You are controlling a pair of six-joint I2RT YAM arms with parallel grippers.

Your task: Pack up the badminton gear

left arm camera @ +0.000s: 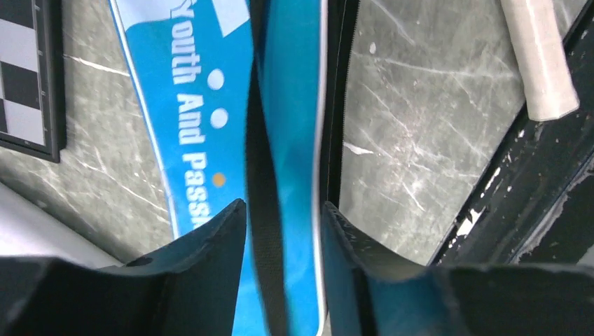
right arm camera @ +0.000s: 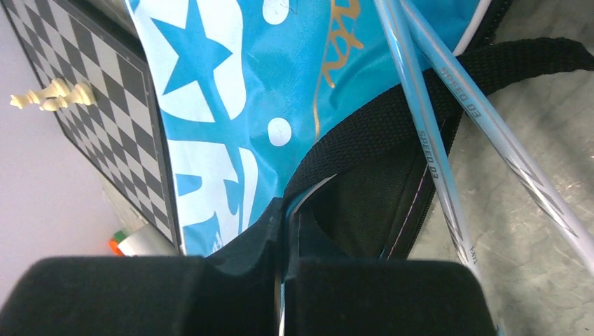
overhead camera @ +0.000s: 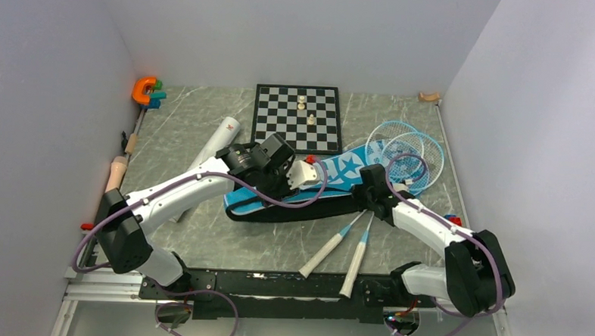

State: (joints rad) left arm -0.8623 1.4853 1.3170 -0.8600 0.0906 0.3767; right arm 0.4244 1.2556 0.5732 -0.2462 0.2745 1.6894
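Note:
The blue racket bag lies across the middle of the table, its black strap along the near side. My left gripper is over the bag's narrow part. In the left wrist view this gripper stands open, the strap and bag edge between its fingers. My right gripper is shut on the white-piped rim of the bag's opening; from above it sits at the bag's wide end. Two light-blue rackets lie beside it, shafts crossing and white handles pointing toward me. A white tube lies to the left.
A chessboard with two pale pieces sits just behind the bag. An orange toy is in the back left corner, a wooden rolling pin lies along the left wall, and a small wooden piece is at the back right.

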